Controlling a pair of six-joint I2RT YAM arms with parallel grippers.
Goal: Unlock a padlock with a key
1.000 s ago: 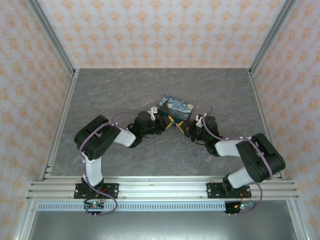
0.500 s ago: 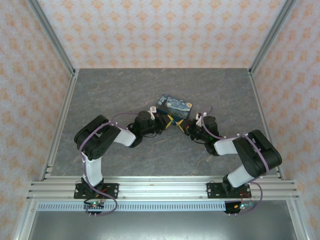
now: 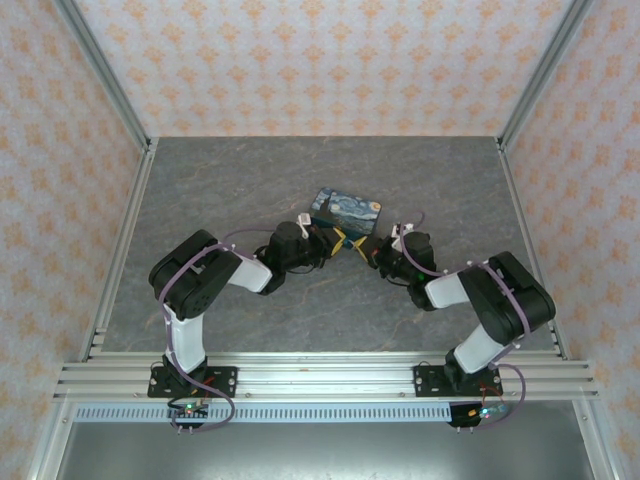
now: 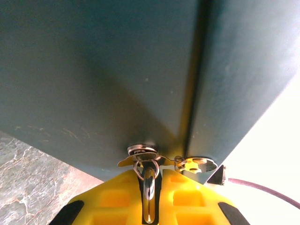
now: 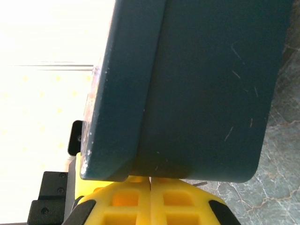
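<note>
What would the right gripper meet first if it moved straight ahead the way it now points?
The blue box: its dark side stands directly ahead of the right gripper, very close; whether they already touch is unclear.

The left arm [image 3: 205, 285] and right arm [image 3: 500, 300] are black rounded housings joined by white links, each trailed by a thin purple cable [image 4: 262, 186]. The left gripper [image 4: 149, 183] and right gripper [image 5: 150, 180] have yellow moulded fingers [image 4: 112, 201] with recessed pockets.

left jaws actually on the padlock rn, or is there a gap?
Touching. Left wrist view: the padlock sits clamped in the left gripper, metal pressed between both yellow jaws with no gap either side.
</note>
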